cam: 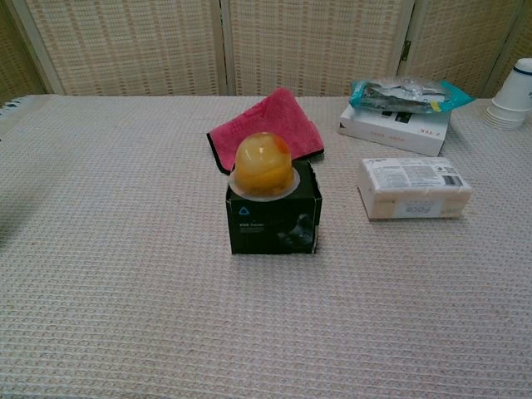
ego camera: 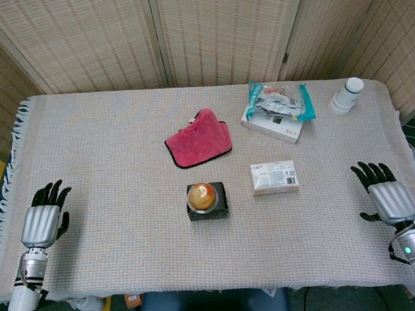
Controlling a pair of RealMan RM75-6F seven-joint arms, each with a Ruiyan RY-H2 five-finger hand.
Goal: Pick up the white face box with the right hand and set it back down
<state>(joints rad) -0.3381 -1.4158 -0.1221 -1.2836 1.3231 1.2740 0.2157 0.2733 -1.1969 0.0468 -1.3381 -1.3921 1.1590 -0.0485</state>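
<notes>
The white face box [ego camera: 274,177] lies flat on the desk [ego camera: 107,141] — right robot hand [ego camera: 386,193] well apart, fingers spread, empty.

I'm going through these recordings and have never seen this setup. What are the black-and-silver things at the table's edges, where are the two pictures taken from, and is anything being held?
They are a robot's two mechanical hands: the left hand and right hand, both resting open and holding nothing. One picture looks down from the robot's head; the other looks forward from its chest and shows no hands. On the cloth-covered table lie the white face box, a black box with an orange dome on top, a pink cloth, a flat white box under a teal packet, and a white cup stack.
</notes>
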